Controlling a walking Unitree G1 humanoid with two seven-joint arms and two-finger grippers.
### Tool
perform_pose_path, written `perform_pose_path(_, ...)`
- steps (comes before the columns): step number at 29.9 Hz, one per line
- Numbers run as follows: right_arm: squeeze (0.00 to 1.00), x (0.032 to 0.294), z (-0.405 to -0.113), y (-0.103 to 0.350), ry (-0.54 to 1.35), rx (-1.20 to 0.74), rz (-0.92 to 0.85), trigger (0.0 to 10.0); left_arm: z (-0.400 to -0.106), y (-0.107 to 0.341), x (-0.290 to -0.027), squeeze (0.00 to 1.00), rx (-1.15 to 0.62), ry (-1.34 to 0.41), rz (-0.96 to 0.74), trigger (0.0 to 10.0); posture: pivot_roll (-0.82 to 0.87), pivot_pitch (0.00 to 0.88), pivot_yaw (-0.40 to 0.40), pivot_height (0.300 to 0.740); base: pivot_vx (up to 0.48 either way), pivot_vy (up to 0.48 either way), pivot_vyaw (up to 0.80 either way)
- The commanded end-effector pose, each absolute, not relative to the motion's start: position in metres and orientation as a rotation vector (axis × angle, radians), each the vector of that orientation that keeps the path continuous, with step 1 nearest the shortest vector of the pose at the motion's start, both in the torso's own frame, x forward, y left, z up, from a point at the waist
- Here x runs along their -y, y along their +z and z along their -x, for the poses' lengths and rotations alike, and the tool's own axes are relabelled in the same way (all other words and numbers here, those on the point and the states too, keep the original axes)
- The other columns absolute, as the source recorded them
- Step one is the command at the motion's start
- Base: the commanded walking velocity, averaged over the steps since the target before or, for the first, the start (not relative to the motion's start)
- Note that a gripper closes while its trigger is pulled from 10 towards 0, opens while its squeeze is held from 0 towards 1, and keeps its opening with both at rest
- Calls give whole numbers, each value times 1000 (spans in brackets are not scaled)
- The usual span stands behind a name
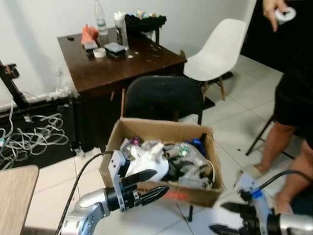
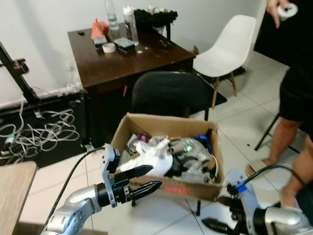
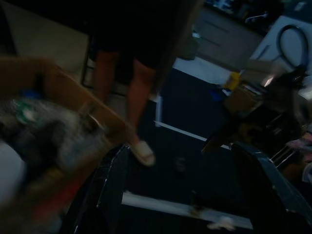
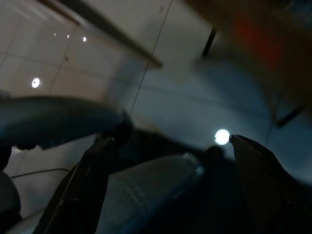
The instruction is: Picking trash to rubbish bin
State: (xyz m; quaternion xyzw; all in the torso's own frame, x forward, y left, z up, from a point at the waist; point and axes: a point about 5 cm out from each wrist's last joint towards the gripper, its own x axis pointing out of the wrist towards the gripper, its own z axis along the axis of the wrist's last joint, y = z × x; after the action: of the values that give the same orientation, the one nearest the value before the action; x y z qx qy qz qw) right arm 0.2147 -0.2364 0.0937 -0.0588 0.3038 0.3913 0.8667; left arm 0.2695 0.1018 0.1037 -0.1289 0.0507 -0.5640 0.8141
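A dark wooden table (image 1: 117,68) stands far left, carrying a clear bottle (image 1: 100,18), a roll of tape (image 1: 99,52) and an orange packet (image 1: 88,33). A black chair (image 1: 164,100) sits before it — a white chair (image 1: 217,51) to its right. White cables (image 1: 32,133) tangle on the floor at left — a person (image 1: 293,98) stands far right.

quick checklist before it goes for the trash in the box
1. Left gripper jaws apart and holding nothing: ok.
2. Right gripper jaws apart and holding nothing: ok.
3. Left gripper lined up with the load: not ok, it hovers at the near wall of the open brown cardboard box, just below the crumpled white wrapper.
4. Box steady: cannot tell; it rests on the black chair, and the contact is hidden.
5. Person clear of the arms: not ok, legs stand close to the right gripper.
6. Rubbish bin located: cannot tell.
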Motion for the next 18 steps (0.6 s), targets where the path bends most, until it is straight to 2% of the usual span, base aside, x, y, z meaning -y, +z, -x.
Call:
perform_pose_path(1, 0, 238, -206, 61, 772, -731, 105, 10000, -262, 87, -106, 0, -192, -1206, 235, 10000, -184, 150, 58, 740, -379, 0, 0)
perform_pose_path(5, 0, 240, -202, 38, 711, -776, 81, 10000, -259, 74, -110, 0, -250, -1187, 193, 10000, -184, 151, 58, 740, -380, 0, 0)
perform_pose_path(8, 0, 248, -206, 0, 473, -779, 0, 10000, -252, 40, -123, 0, -404, -1117, 120, 10000, -175, 147, 60, 740, -250, 0, 0)
perform_pose_path(10, 0, 250, -205, -9, 407, -784, -28, 10000, -250, 32, -126, 0, -439, -1099, 112, 10000, -175, 147, 60, 740, 0, 0, 0)
perform_pose_path(11, 0, 251, -190, -36, 268, -857, -94, 10000, -241, 6, -139, 0, -544, -991, 83, 10000, -168, 144, 66, 740, 0, 0, 0)
perform_pose_path(15, 0, 247, -173, -55, 197, -926, -123, 10000, -235, -11, -151, 0, -611, -883, 71, 10000, -167, 143, 67, 740, 0, 0, 0)
perform_pose_path(17, 0, 243, -151, -73, 128, -1009, -140, 10000, -228, -27, -170, 0, -667, -710, 61, 10000, -159, 142, 68, 740, 0, 0, 0)
perform_pose_path(18, 0, 243, -151, -73, 128, -1009, -140, 10000, -228, -27, -170, 0, -667, -710, 61, 10000, -159, 142, 68, 740, 0, 0, 0)
